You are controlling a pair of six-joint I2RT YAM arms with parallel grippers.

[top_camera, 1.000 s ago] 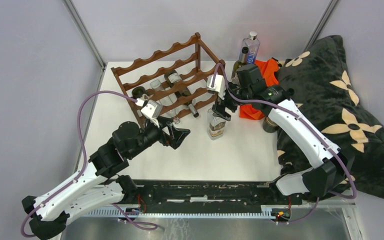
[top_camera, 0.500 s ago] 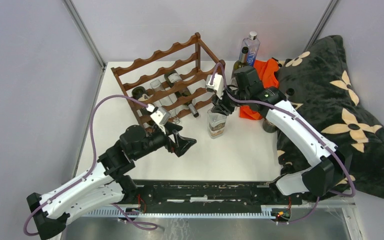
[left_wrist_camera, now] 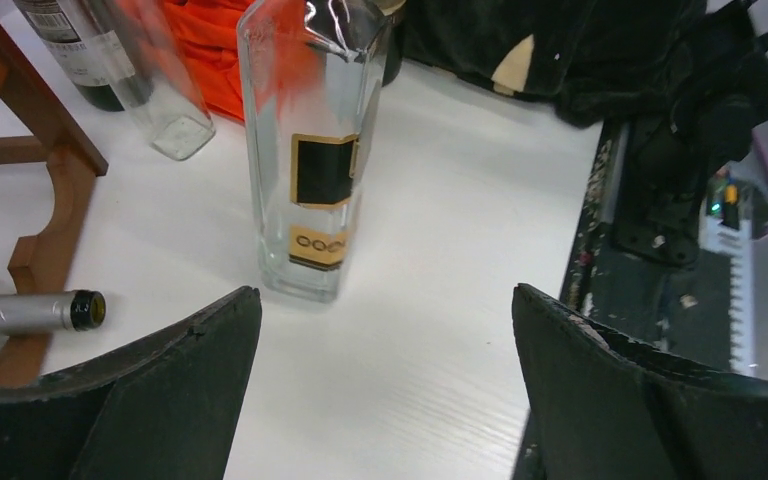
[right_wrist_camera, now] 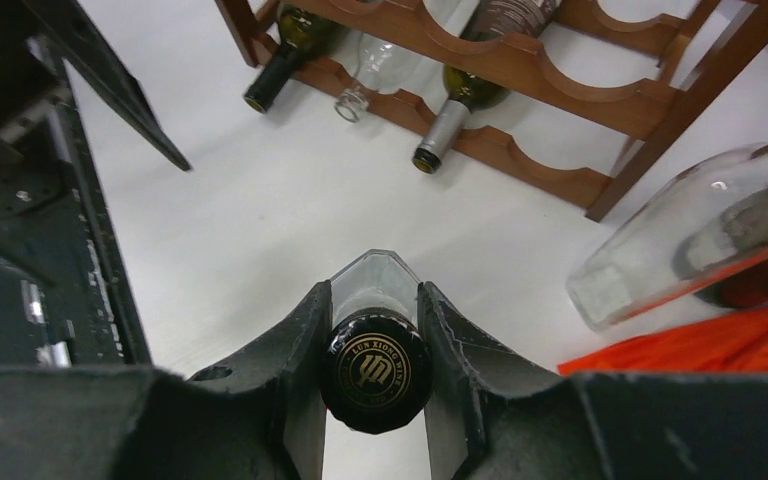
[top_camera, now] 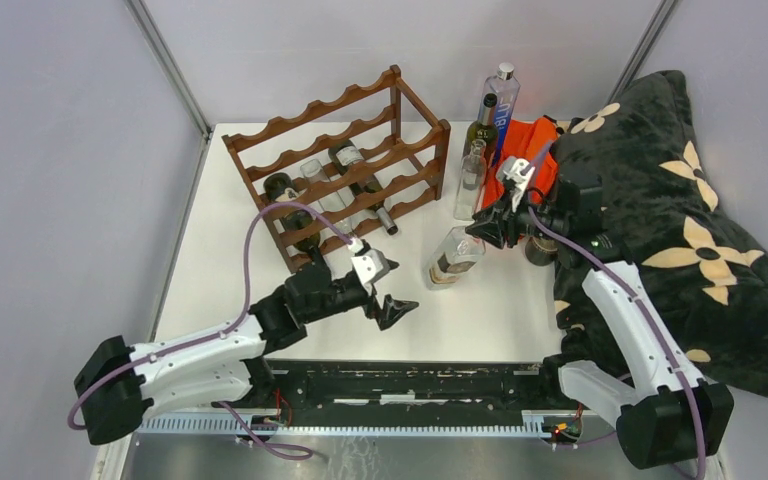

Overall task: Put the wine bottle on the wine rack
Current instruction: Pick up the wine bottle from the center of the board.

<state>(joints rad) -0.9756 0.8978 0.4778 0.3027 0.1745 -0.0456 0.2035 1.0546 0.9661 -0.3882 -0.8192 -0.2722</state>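
The wine bottle [top_camera: 453, 255] is clear square glass with a black and gold label [left_wrist_camera: 322, 170] and a black cap [right_wrist_camera: 375, 370]. It leans over right of the table's middle, its base down near the table. My right gripper [top_camera: 490, 226] is shut on its capped neck, fingers [right_wrist_camera: 300, 340] on either side of the cap. The reddish-brown wine rack [top_camera: 345, 150] stands at the back left, with bottles lying in its lower tiers [right_wrist_camera: 460, 95]. My left gripper [top_camera: 396, 311] hovers open and empty near the front, left of the bottle, its jaws wide [left_wrist_camera: 385, 330].
Three more bottles [top_camera: 482, 125] stand just right of the rack, by an orange cloth [top_camera: 532, 150]. One shows clear and slanted in the right wrist view [right_wrist_camera: 680, 240]. A black flowered blanket [top_camera: 660, 200] covers the right side. A rack post [left_wrist_camera: 45, 140] and a lying bottle's neck [left_wrist_camera: 30, 312] are at the left gripper's left.
My right gripper shut on the bottle's cap and pulled back to the right, tipping the bottle over. My left arm swung away from the rack toward the front middle, still open.
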